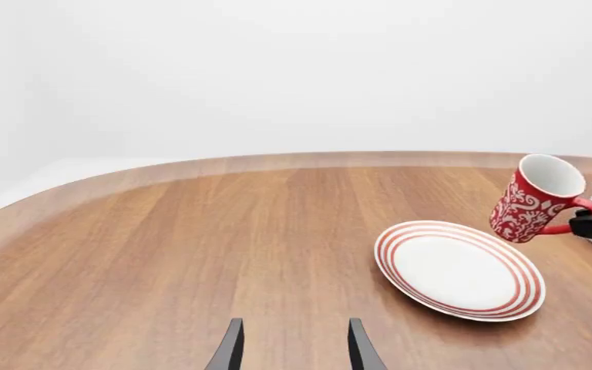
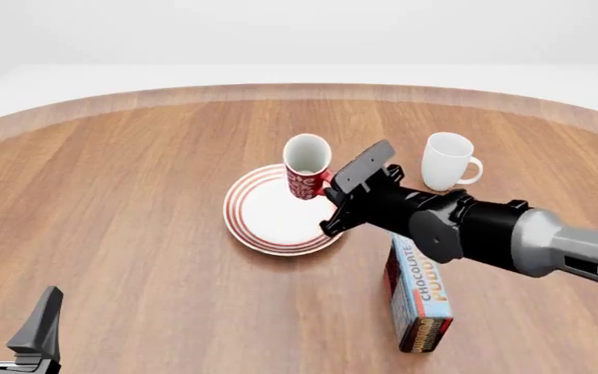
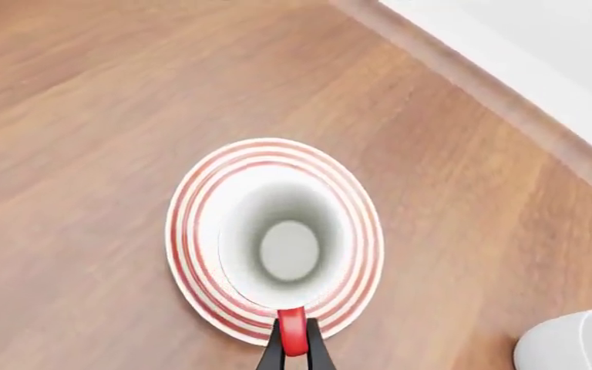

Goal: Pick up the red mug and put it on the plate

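The red mug (image 2: 307,165) with a white floral pattern hangs in the air above the far right part of the plate (image 2: 268,216), tilted a little. My right gripper (image 2: 326,185) is shut on its red handle (image 3: 290,337). In the right wrist view I look down into the mug's white inside (image 3: 287,245), with the plate's red rings (image 3: 191,254) showing around it. The left wrist view shows the mug (image 1: 533,199) held clear above the plate (image 1: 459,269). My left gripper (image 2: 10,314) is open and empty at the near left, far from both.
A plain white mug (image 2: 448,161) stands to the right of the plate, behind my right arm. A chocolate pudding box (image 2: 417,294) lies flat near the front right, under the arm. The table's curved far edge (image 2: 299,89) runs along the back.
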